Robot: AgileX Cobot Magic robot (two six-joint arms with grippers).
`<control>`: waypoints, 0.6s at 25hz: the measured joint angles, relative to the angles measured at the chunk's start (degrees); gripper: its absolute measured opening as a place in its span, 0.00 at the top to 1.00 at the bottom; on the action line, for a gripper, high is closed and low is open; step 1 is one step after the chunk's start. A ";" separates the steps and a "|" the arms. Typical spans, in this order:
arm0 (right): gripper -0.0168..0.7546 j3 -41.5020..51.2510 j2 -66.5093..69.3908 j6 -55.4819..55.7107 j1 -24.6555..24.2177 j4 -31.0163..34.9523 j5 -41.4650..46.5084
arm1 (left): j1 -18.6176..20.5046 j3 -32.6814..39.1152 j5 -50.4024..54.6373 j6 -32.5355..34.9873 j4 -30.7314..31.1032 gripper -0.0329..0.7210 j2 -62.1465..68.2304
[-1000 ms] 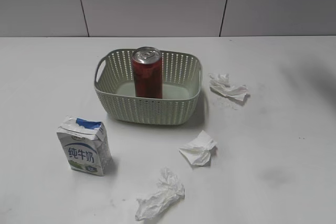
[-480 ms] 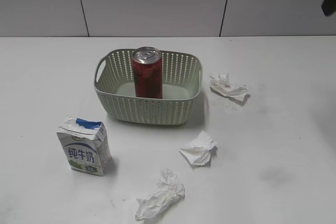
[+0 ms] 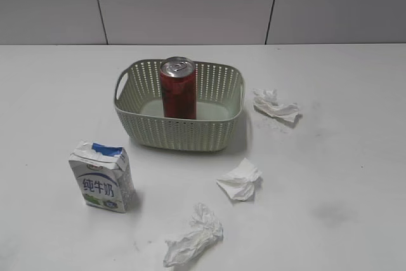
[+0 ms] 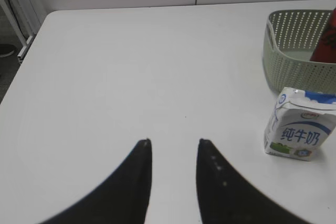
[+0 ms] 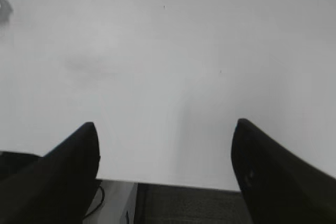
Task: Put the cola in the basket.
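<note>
Red aluminium cola can — tall, slim, silver-topped, upright inside the basket, toward its near wall and a little left of centre. Judged from this, the task looks done; nothing appears left but keeping the arms clear.

Basket: pale green plastic, rectangular with rounded corners, perforated walls, cut-out handle on the left end.

Milk carton: white-blue coated card, boxy, top torn open, near-left of the basket on the counter.

Three crumpled white tissues — soft, irregular, right of and nearer than the basket.

Left pincer: dark tapered fingers, narrowly apart, empty, over bare counter well left of the carton.

Right pincer: fingers spread wide, empty, above the counter's near edge.
</note>
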 joint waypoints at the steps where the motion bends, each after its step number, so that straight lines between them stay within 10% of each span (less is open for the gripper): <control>1: 0.21 3.01 -3.39 0.00 0.00 0.00 0.01 | 0.00 0.00 0.00 0.00 0.00 0.64 0.00; 15: 0.21 15.86 -46.42 1.91 0.00 0.18 0.28 | 0.00 0.00 0.00 -0.01 0.00 0.64 0.00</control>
